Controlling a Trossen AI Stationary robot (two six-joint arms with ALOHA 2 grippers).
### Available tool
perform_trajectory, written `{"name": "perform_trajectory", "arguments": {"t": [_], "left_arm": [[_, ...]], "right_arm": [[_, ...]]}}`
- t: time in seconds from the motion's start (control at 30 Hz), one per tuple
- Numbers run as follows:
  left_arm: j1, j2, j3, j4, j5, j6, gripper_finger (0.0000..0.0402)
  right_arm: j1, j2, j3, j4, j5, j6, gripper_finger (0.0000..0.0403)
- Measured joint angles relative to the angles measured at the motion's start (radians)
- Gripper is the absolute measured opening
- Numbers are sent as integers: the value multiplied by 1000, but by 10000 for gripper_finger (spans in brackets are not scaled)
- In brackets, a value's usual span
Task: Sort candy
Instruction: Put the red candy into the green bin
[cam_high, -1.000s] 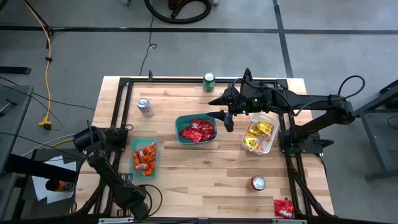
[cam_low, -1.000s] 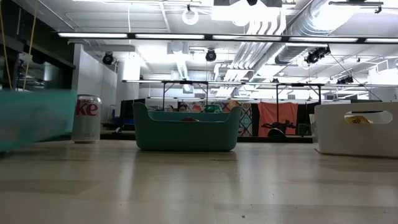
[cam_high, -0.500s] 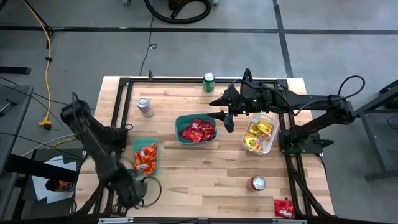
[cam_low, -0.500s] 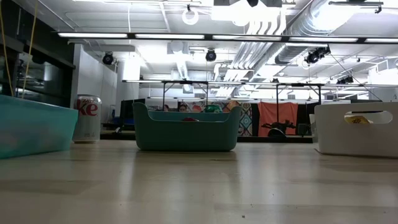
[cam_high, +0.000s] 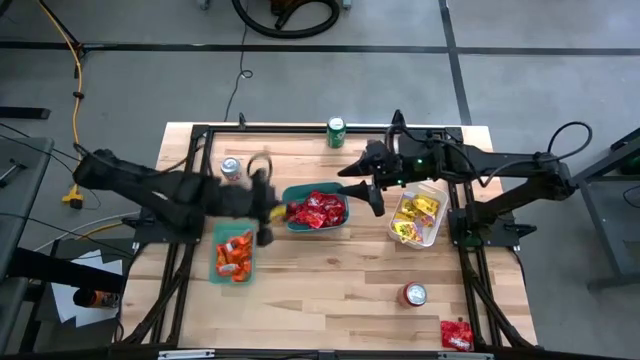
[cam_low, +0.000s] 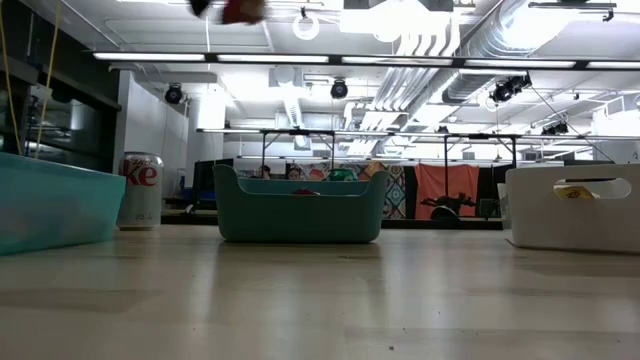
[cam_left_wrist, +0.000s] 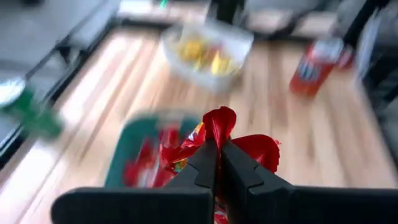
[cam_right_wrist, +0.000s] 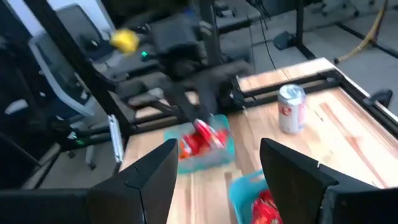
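A red candy packet (cam_left_wrist: 231, 138) is pinched between the closed fingers (cam_left_wrist: 205, 167) of the left gripper (cam_high: 266, 208), which is held above the table (cam_high: 340, 280) just beside the left edge of the teal centre bin (cam_high: 292, 195). That bin is filled with red candy (cam_high: 318, 209). A second teal bin (cam_high: 216, 262), near the table's left side, is seen to hold orange candy (cam_high: 233, 254), and a white bin (cam_high: 434, 232) on the right holds yellow candy (cam_high: 415, 215). One more red packet (cam_high: 457, 334) is left lying at the table's front right corner. The right gripper (cam_high: 368, 190) is held between the centre bin and the white bin, with its fingers (cam_right_wrist: 149, 180) spread wide and nothing between them. A green can (cam_high: 337, 132) stands at the far edge, a silver can (cam_high: 231, 169) at the far left, and a red can (cam_high: 414, 294) toward the front right.
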Motion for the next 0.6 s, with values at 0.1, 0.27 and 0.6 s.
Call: {"name": "perform_trajectory", "arguments": {"t": [0.1, 0.27, 0.6], "left_arm": [[115, -8, -117, 295, 198, 62, 0], [232, -8, -290, 617, 338, 5, 0], [300, -8, -404, 810, 316, -27, 1]], "right_arm": [[18, -15, 0, 11, 4, 1, 224], [47, -44, 0, 8, 25, 3, 224], [72, -68, 0, 0, 96, 10, 224]]}}
